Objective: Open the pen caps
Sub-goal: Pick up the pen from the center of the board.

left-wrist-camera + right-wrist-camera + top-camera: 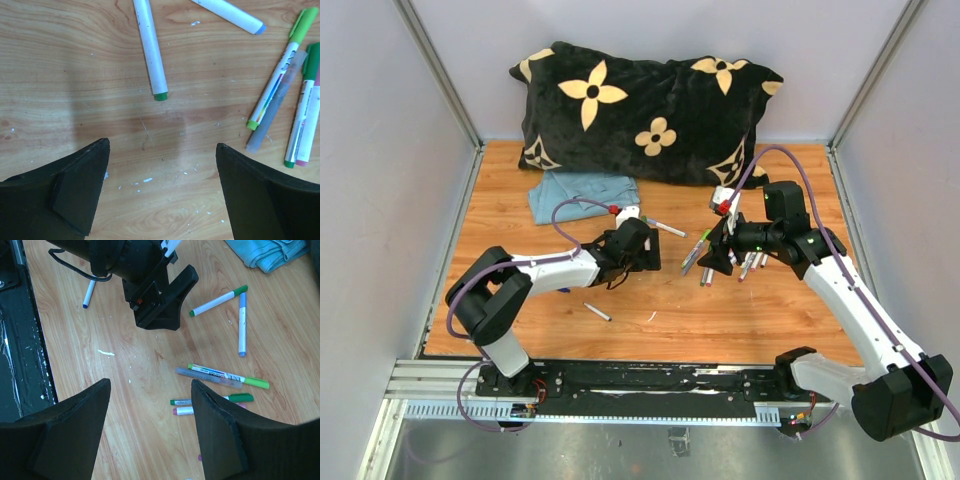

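Note:
Several capped marker pens lie loose on the wooden table point(660, 320) between my two grippers. In the left wrist view a white pen with a green end point(150, 47) lies ahead of the jaws. A light green cap point(305, 21) and a dark green cap point(314, 60) sit on pens at the right. My left gripper point(162, 145) hovers open over bare wood. My right gripper point(150, 382) is open too, with the green pen point(210, 400) and pink pen point(185, 411) just beside its right finger. In the top view the left gripper point(650, 255) faces the right gripper point(715, 262).
A black flowered pillow point(640, 110) fills the back of the table, with a teal cloth point(580, 195) in front of it. A lone blue-ended pen point(597, 312) lies near the front, and another pen point(665, 228) sits behind the left gripper. Walls close in both sides.

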Robot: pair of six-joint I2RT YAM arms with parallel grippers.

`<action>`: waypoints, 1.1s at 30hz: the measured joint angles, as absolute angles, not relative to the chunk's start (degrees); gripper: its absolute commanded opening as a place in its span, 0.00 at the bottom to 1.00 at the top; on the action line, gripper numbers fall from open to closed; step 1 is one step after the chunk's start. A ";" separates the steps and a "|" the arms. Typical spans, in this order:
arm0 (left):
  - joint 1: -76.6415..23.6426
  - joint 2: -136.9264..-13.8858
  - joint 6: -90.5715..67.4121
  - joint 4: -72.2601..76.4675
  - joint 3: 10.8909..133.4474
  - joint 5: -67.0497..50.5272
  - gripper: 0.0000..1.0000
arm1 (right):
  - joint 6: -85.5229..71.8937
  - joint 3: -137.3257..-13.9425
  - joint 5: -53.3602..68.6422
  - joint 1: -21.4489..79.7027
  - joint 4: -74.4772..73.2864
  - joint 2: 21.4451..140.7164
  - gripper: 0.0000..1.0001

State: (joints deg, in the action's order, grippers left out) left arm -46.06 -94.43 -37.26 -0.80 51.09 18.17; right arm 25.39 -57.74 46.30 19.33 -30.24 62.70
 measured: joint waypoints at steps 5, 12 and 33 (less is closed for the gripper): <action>-46.06 -97.03 -37.28 -2.48 53.28 19.05 0.85 | 25.30 -57.74 46.30 19.33 -30.22 62.70 0.67; -46.06 -101.56 -37.30 -4.84 58.57 21.32 0.75 | 25.28 -57.74 46.33 19.33 -30.24 62.85 0.67; -42.41 -114.67 -33.21 -12.91 74.04 26.41 0.31 | 25.28 -57.71 46.52 19.31 -30.24 62.92 0.67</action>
